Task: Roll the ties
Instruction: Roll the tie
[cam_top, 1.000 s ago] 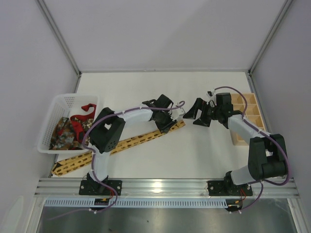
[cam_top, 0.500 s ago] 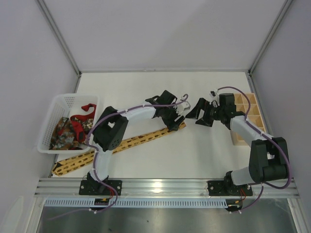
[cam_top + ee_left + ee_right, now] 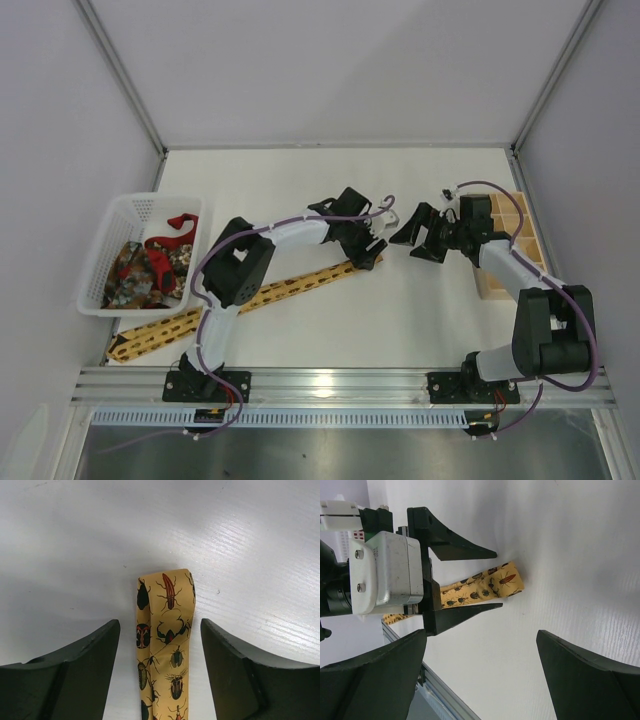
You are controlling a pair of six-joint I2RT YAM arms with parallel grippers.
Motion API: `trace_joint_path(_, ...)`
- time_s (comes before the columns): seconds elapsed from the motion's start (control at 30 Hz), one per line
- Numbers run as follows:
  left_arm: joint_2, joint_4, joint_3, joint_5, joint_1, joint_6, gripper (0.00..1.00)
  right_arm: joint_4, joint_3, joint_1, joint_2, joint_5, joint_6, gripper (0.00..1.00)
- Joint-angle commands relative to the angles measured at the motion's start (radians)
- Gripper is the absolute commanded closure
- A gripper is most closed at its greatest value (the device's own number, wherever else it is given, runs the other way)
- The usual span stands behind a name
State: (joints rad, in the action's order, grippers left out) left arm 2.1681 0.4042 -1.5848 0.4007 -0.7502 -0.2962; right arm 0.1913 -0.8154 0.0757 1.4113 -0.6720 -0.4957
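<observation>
Straddling the end of the yellow tie [image 3: 167, 630], left fingers [image 3: 75, 665] wide; right fingers [image 3: 590, 675] wide nearby.

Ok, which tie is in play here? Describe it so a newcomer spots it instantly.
On the white table, the yellow tie runs diagonally from beside the white basket toward the centre. Beetles are printed on it and its end lies between the fingers of the open left tool; the other ties sit bunched in the basket.
</observation>
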Motion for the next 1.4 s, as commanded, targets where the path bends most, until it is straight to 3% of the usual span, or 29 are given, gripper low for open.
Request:
trace_joint_path(0.0,-0.011,-0.007,0.025,0.038,-0.009,-0.009,0.28,-0.01,0.001,-0.005,-0.026,-0.031,0.017,0.0)
trace_joint_path(0.17,-0.051,-0.048,0.135,-0.034,-0.014,-0.015,0.34,0.004,0.004,-0.005,-0.044,-0.018,0.028,0.01)
trace_joint_path(0.37,-0.041,-0.071,0.163,-0.046,-0.015,-0.021,0.45,-0.032,0.024,-0.005,-0.029,-0.034,0.003,0.0)
trace_joint_path(0.6,-0.019,-0.074,0.117,0.012,-0.015,-0.047,0.71,-0.013,0.028,-0.004,-0.037,-0.029,0.016,0.0)
trace_joint_path(0.7,-0.019,-0.068,0.097,0.033,-0.017,-0.047,0.76,-0.009,0.03,-0.005,-0.041,-0.026,0.017,0.0)
trace_joint_path(1.1,-0.071,-0.108,0.149,0.128,-0.107,0.037,0.76,0.065,0.09,-0.016,-0.13,0.035,0.039,0.0)
trace_joint_path(1.3,-0.082,-0.173,0.183,0.156,-0.158,0.078,0.76,0.117,0.174,-0.097,-0.205,0.077,0.017,0.03)
trace_joint_path(1.37,-0.071,-0.169,0.166,0.129,-0.158,0.083,0.67,0.123,0.206,-0.119,-0.242,0.081,0.008,0.06)
